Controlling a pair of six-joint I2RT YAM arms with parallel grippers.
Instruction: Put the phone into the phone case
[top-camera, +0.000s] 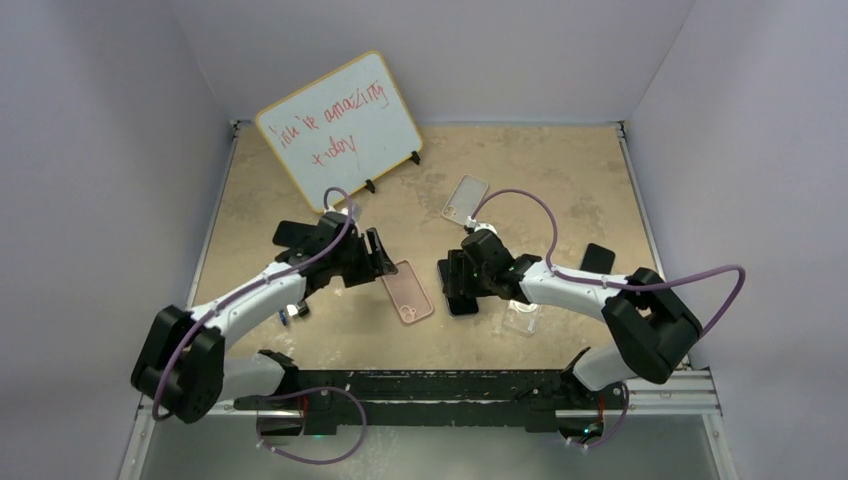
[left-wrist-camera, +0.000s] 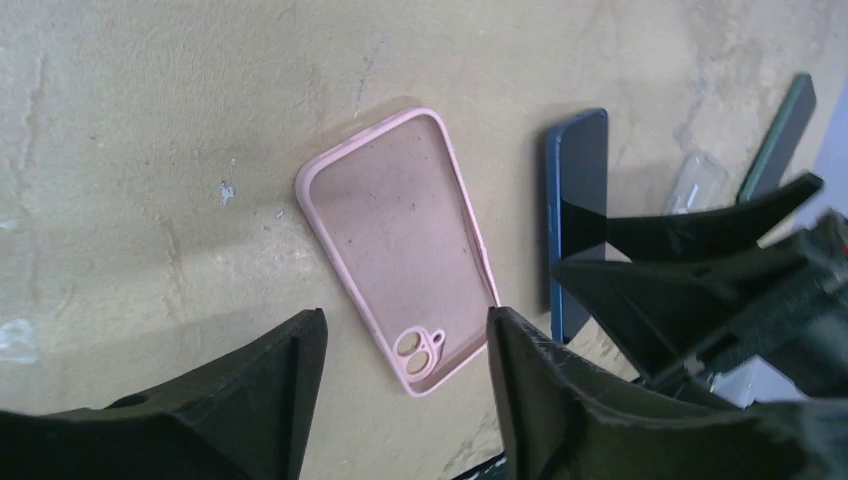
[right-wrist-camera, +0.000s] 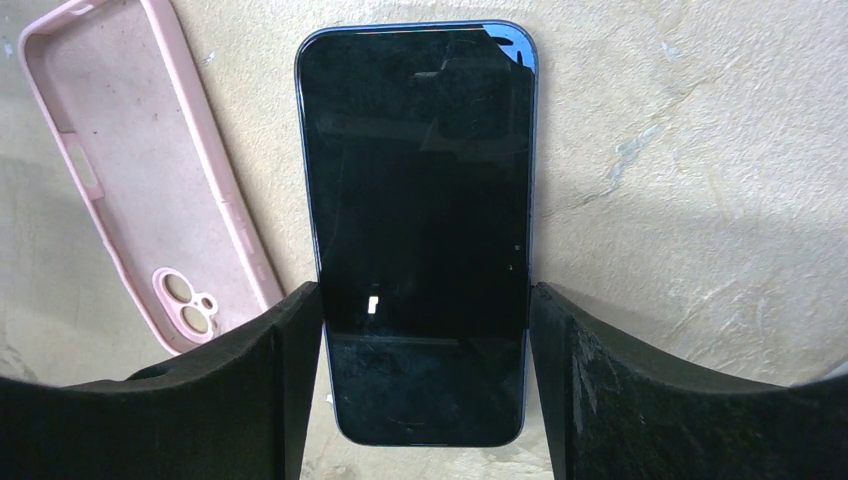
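One phone (right-wrist-camera: 420, 230), blue-edged with a dark screen facing up, lies flat on the tan table (top-camera: 560, 170) near the middle. Its long sides run near to far. The right gripper (right-wrist-camera: 425, 330) straddles the phone's near half, and its black fingers (right-wrist-camera: 290, 380) sit flush against both long edges with no gap showing, clasping it. Just to the left lies the pink phone case (top-camera: 408, 292), open side up and angled. Its camera cut-out is at the near end, and its near corner is close to the phone but not touching it.

The left gripper (left-wrist-camera: 405, 340) hangs by the far-left corner of the case, jaws spread wide and holding nothing.

Farther out there is a clear case (top-camera: 465, 198) toward the far side and another clear case (top-camera: 522, 318) near the right arm. A dark slab (top-camera: 598, 257) lies to the right — phone or case, I cannot tell which. A whiteboard (top-camera: 340, 125) with red handwriting stands propped at the far left.
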